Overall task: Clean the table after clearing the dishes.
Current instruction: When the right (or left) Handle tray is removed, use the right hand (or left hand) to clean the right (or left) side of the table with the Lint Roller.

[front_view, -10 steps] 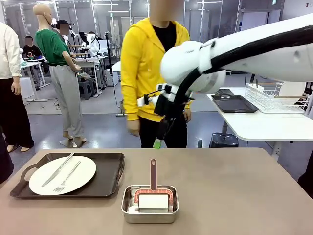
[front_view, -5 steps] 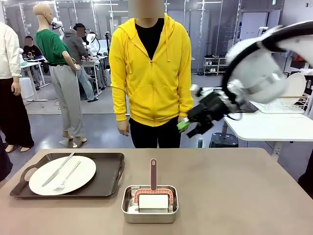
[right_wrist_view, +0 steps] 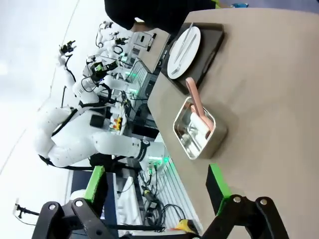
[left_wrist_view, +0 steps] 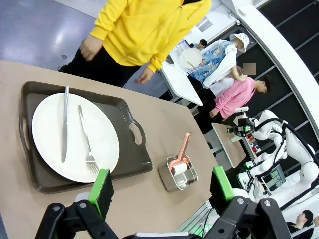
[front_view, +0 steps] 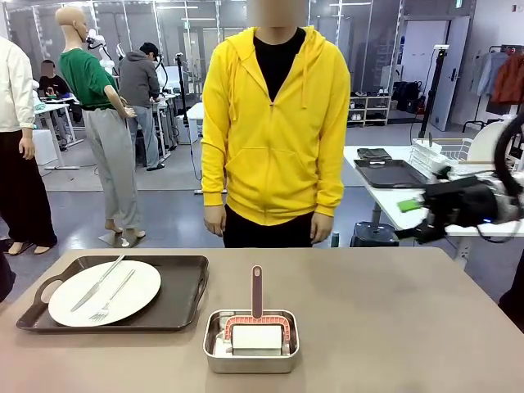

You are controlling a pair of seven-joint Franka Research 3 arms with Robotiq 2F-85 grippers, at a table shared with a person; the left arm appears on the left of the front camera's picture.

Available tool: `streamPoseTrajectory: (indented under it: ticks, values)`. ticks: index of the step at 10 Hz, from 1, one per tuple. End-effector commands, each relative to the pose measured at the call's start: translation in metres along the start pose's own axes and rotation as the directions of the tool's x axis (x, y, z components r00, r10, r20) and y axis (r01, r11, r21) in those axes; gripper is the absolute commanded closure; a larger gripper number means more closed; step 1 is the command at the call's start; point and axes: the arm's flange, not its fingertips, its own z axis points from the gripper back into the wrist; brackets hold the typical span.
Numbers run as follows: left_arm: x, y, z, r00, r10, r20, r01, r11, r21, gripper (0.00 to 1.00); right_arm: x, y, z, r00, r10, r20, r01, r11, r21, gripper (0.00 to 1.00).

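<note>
The grey-brown table (front_view: pixel 393 327) carries one of the dishes at its left end: a white plate (front_view: pixel 104 292) with a knife and fork, on a dark brown tray (front_view: pixel 184 295). In the left wrist view my left gripper (left_wrist_view: pixel 160 185) hangs open above the table (left_wrist_view: pixel 154 117), with the plate (left_wrist_view: pixel 75 137) and tray (left_wrist_view: pixel 134 159) beyond its green pads (left_wrist_view: pixel 102 186). My right gripper (front_view: pixel 412 219) is open, off the table's far right corner. In its own view the right gripper (right_wrist_view: pixel 155 186) holds nothing, and the plate (right_wrist_view: pixel 183 45) lies far off.
A square steel pan (front_view: pixel 250 341) with a pink-handled scrubber (front_view: pixel 256 291) sits at the front middle; it also shows as the pan (left_wrist_view: pixel 178 173) and pan (right_wrist_view: pixel 199 132). A person in a yellow hoodie (front_view: pixel 278 123) stands at the far edge. A white side table (front_view: pixel 442 209) is at the right.
My right arm has swung from over the far middle of the table out to the right edge. The person has shifted slightly right. Plate, tray and pan have not moved.
</note>
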Motion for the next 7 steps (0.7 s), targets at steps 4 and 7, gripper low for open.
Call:
streamPoseTrajectory:
  ticks: [4, 7]
  values:
    - [0.003, 0.000, 0.002, 1.000, -0.006, 0.005, 0.006, 1.000, -0.008, 0.00, -0.087, 0.030, 0.095, 0.971, -0.072, 0.226, 0.089, 0.994, -0.064, 0.00]
    - [0.003, 0.000, 0.002, 1.000, -0.006, 0.005, 0.006, 1.000, -0.008, 0.00, -0.093, 0.028, 0.105, 0.965, -0.131, 0.228, 0.154, 0.984, -0.088, 0.00]
